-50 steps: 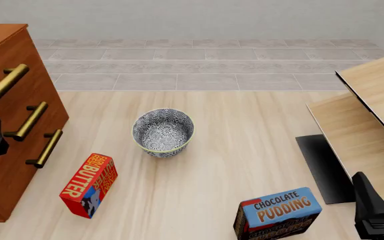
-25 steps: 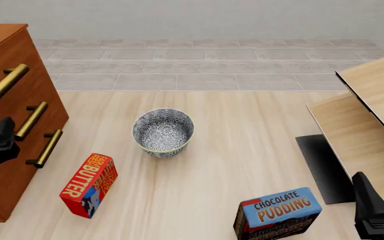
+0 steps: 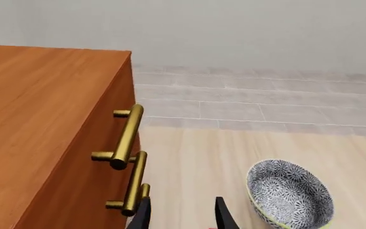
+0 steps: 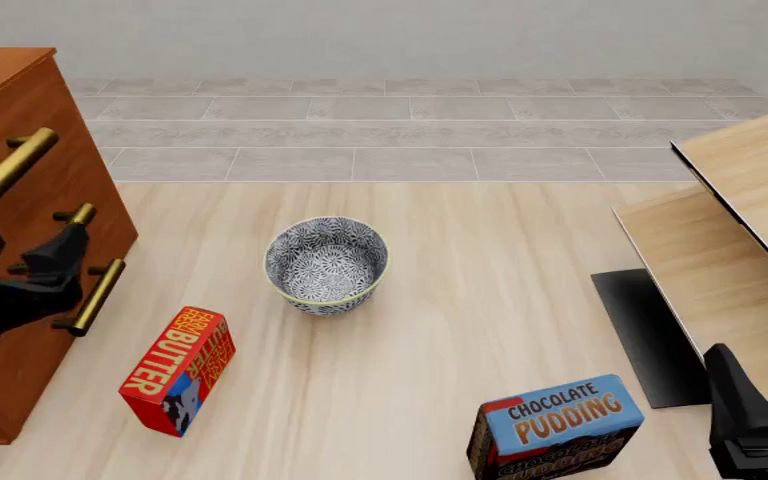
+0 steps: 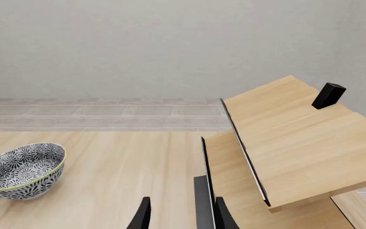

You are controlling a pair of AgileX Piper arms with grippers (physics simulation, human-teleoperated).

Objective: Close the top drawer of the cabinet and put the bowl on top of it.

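We judge the bowl-placing step is in hand. The cabinet (image 4: pixel 11 260) stands at the table's left edge; its top drawer (image 4: pixel 17 120) looks flush with the two fronts below, the brass handle (image 4: pixel 8 167) jutting out.

The left gripper (image 4: pixel 57 262) hovers beside the lower handles, fingers parted, holding nothing. To do it well, we'd move across to the bowl and grip its rim, square to the edge, slowly (a glancing grip could skid off the rim).

The bowl (image 4: pixel 327 264) sits upright mid-table, well apart from the cabinet, with the butter box (image 4: pixel 177 370) nearer the front edge.

The right gripper (image 5: pixel 179 214) is open and empty near the pale furniture (image 5: pixel 291 148).

The left wrist view shows the cabinet's bare top; the front view crops it but shows the boxes.
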